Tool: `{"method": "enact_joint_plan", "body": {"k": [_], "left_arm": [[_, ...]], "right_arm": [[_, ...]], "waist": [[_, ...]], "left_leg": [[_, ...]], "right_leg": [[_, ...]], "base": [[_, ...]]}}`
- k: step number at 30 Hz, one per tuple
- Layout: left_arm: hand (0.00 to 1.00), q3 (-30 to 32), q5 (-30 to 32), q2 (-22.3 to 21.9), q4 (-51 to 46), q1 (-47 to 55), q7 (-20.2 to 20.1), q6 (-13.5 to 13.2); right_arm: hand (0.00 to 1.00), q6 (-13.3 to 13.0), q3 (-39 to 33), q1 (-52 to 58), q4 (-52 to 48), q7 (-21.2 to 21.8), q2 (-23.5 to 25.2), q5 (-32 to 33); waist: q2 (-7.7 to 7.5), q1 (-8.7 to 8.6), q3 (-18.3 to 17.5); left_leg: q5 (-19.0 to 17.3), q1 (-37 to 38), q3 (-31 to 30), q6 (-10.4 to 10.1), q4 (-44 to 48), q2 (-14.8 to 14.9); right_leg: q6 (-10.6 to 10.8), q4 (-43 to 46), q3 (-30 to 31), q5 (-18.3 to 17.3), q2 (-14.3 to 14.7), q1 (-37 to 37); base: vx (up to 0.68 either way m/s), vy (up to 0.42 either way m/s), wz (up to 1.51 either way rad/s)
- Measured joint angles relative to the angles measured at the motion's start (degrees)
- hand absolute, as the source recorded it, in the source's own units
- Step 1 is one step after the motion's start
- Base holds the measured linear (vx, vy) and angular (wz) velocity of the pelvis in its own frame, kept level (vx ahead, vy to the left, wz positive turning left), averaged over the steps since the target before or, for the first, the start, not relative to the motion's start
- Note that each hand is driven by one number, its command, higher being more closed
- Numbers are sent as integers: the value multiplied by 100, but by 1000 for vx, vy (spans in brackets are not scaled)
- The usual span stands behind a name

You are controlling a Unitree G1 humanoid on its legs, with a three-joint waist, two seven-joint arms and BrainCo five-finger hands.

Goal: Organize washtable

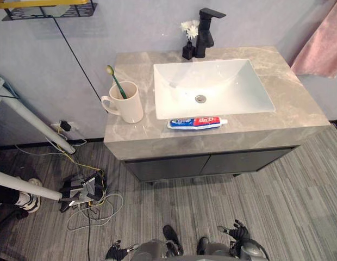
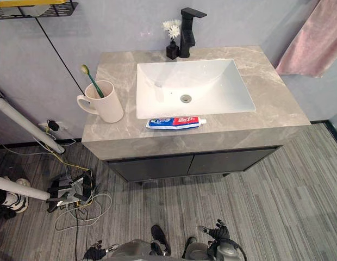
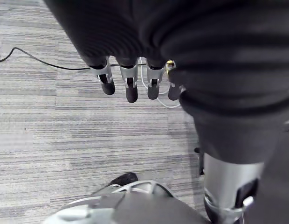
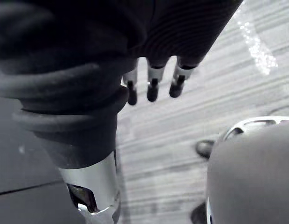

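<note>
A red, white and blue toothpaste tube [image 1: 197, 123] lies flat on the marble countertop [image 1: 299, 109], just in front of the white sink basin [image 1: 212, 87]. At the counter's left stands a cream mug [image 1: 125, 101] holding a green toothbrush [image 1: 116, 82]. A black faucet [image 1: 206, 31] and a small black vase of white flowers [image 1: 189, 41] stand behind the basin. My left hand [image 1: 116, 253] and right hand [image 1: 237, 234] hang low over the floor, far from the counter. Both hands' fingers [image 3: 130, 84] [image 4: 152, 84] point straight down and hold nothing.
The dark vanity cabinet [image 1: 206, 163] stands on a grey striped floor. White tripod legs [image 1: 32, 128] and a tangle of cables [image 1: 87, 196] sit at the left. A pink towel [image 1: 323, 46] hangs at the right. A black wire shelf [image 1: 49, 10] is on the wall.
</note>
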Motion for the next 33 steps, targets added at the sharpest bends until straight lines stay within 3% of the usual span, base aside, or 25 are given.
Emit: {"method": "enact_joint_plan", "body": {"k": [5,9,14,20,24,26,27,33], "left_arm": [[0,1,-201,-52,-129,104,1,-56],[0,1,-193,-82,-226,106,4,-52],[0,-84,-127,-117,-211,131,-3,-40],[0,-243,61,-107,-33,130,-29,-14],[0,-253,96,-35,26,135,-150,-13],[0,-255,96,-31,26,134,-153,-15],[0,-302,86,37,143,134,-279,81],[0,-305,78,37,157,133,-279,81]], "right_arm": [[0,-8,1,16,4,6,-60,1],[0,-13,0,19,10,14,-35,0],[0,-27,-73,191,-18,17,-23,-4],[0,-23,-557,357,-65,145,125,582],[0,-15,-548,424,-42,320,163,682],[0,-12,-485,395,21,482,188,670],[0,12,-56,140,330,662,220,609],[0,8,-70,144,331,661,221,618]], "waist": [[0,2,-8],[20,21,-23],[94,59,-172],[207,-78,-359],[90,-113,-428],[62,-1,-443],[5,-37,-453],[5,-37,-453]], "left_leg": [[-2,0,-198,-3,-29,-84],[-47,110,-261,-74,-327,-76],[-40,411,10,-137,-758,-70],[164,773,-16,-272,-1312,-90],[217,937,-404,-196,-1326,-88],[220,983,-464,-192,-1327,-69],[201,1167,-463,-171,-1335,-73],[200,1147,-464,-171,-1335,-71]], "right_leg": [[25,-216,403,442,-25,-97],[64,-258,433,540,12,-171],[74,-471,387,888,44,-65],[63,-590,75,899,12,136],[71,-533,-263,936,12,400],[71,-551,-326,913,45,483],[67,-629,-420,851,91,726],[67,-641,-436,850,85,719]], "base": [[17,29,-42],[-44,47,-21],[-68,21,-31],[18,-4,-9],[97,-23,55],[92,-30,27],[46,-20,3],[0,0,1]]}}
